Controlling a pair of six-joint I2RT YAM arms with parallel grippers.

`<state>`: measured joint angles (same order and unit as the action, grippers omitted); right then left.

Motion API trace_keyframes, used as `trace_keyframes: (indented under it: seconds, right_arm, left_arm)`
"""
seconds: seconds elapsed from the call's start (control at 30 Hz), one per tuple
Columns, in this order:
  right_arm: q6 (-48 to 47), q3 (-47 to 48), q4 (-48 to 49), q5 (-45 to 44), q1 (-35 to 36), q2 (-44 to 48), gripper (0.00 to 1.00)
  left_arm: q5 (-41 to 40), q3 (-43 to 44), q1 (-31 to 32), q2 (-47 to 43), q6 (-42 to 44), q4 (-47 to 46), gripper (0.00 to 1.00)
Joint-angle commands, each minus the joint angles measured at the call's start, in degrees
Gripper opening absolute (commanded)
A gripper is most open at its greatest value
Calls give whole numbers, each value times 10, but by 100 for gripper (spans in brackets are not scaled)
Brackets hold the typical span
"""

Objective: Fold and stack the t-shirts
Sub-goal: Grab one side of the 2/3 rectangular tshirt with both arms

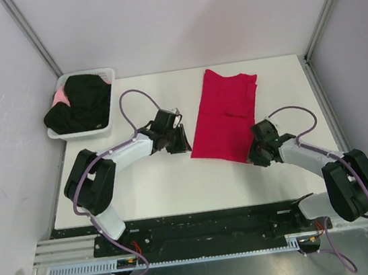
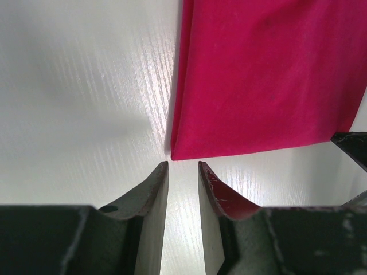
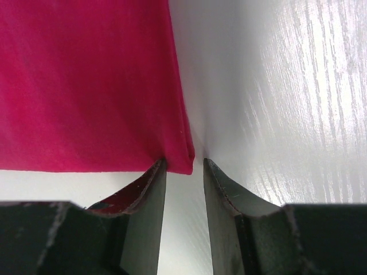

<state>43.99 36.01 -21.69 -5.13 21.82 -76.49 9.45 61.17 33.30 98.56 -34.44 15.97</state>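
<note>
So the red t-shirt is lying flat mid-table, folded into a long strip, and the black t-shirts are heaped in the white basket at the far left corner. It's thin, floppy cloth, so we'd expect it to weigh nothing, sag when lifted and slide easily on the smooth table. The near corners look like the spots to pinch, catching both layers. The overhead view shows the left gripper and right gripper parked at those corners. Only the wrist views show the jaws: both are slightly apart, gripping nothing. The left's tips sit just short of its corner, while the right's corner pokes into the mouth.
</note>
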Motion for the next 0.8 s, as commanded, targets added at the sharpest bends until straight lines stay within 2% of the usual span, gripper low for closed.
trace_keyframes:
  seconds: [0.0, 0.07, 0.13, 0.27, 0.3, 0.47, 0.77]
  right_arm:
    - [7, -4, 29, -13, -3, -17, 37]
    - [6, -4, 35, -14, -3, -25, 35]
    - [6, -4, 36, -15, -2, -30, 29]
    - [2, -4, 24, -21, -3, -26, 6]
    - [0, -4, 17, -25, -3, -22, 3]
    - [-14, -10, -27, -49, -3, 8, 0]
    - [-21, -22, -33, -40, -3, 22, 0]
  left_arm:
    - [12, -4, -3, -22, 14, -4, 32]
    - [14, -7, -3, -22, 14, -4, 32]
    - [20, -10, -3, -21, 13, -4, 32]
    - [40, -13, -1, -13, 13, -4, 34]
    - [46, -14, -1, -10, 15, -4, 35]
    - [67, -14, 8, 1, 18, -3, 41]
    - [65, -6, 29, 35, 17, -5, 42]
